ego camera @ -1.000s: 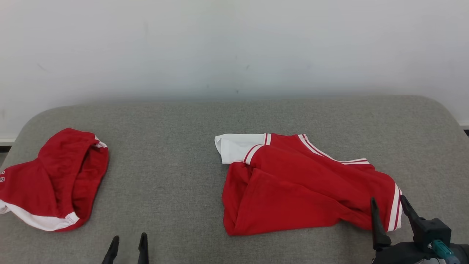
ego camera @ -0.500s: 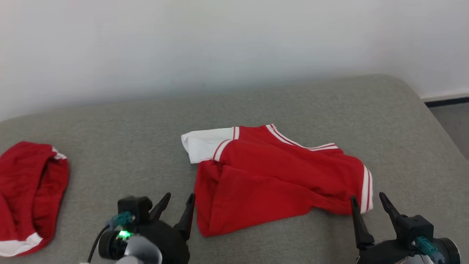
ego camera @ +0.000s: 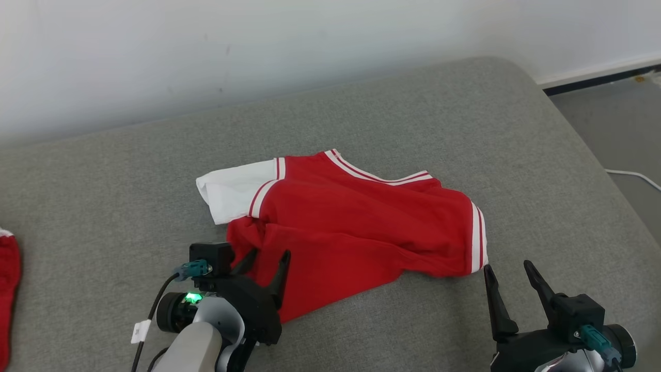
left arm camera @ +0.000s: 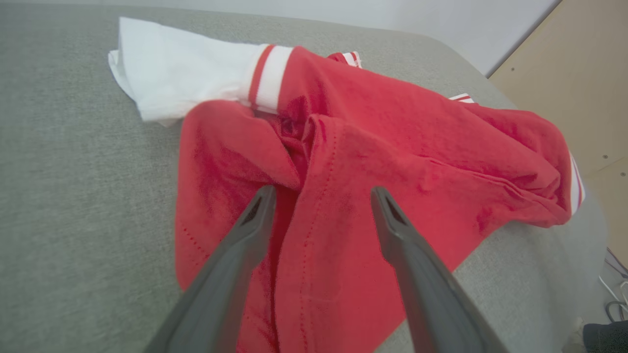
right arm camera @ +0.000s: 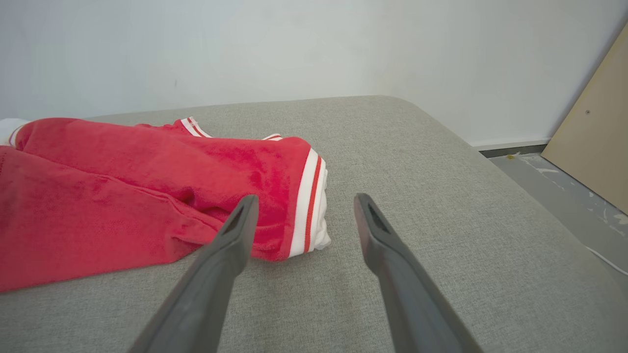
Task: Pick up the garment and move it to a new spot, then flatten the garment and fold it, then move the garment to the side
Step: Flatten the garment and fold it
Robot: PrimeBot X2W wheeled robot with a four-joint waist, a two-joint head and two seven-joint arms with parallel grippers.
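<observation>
We see a garment (ego camera: 361, 217) made of soft red cloth with white cloth bands, a bit fuzzy and wrinkly. The counter (ego camera: 465, 119) is covered in rough gray woven cloth. The left claw (ego camera: 268, 253) and the right claw (ego camera: 506, 265) look like dark, dull plastic, and the wall (ego camera: 206, 51) is smooth and matt white.

Grey fabric-covered surface (ego camera: 413, 113), far corner rounded, set against a plain white wall (ego camera: 258, 46); dark skirting strip (ego camera: 594, 82) at the wall's foot, right side; grey floor (ego camera: 619, 119) beside it, thin white cable (ego camera: 632, 175) lying there; tan board (right arm camera: 593, 132) standing at right; red cloth (ego camera: 8, 294) lying at far left.
</observation>
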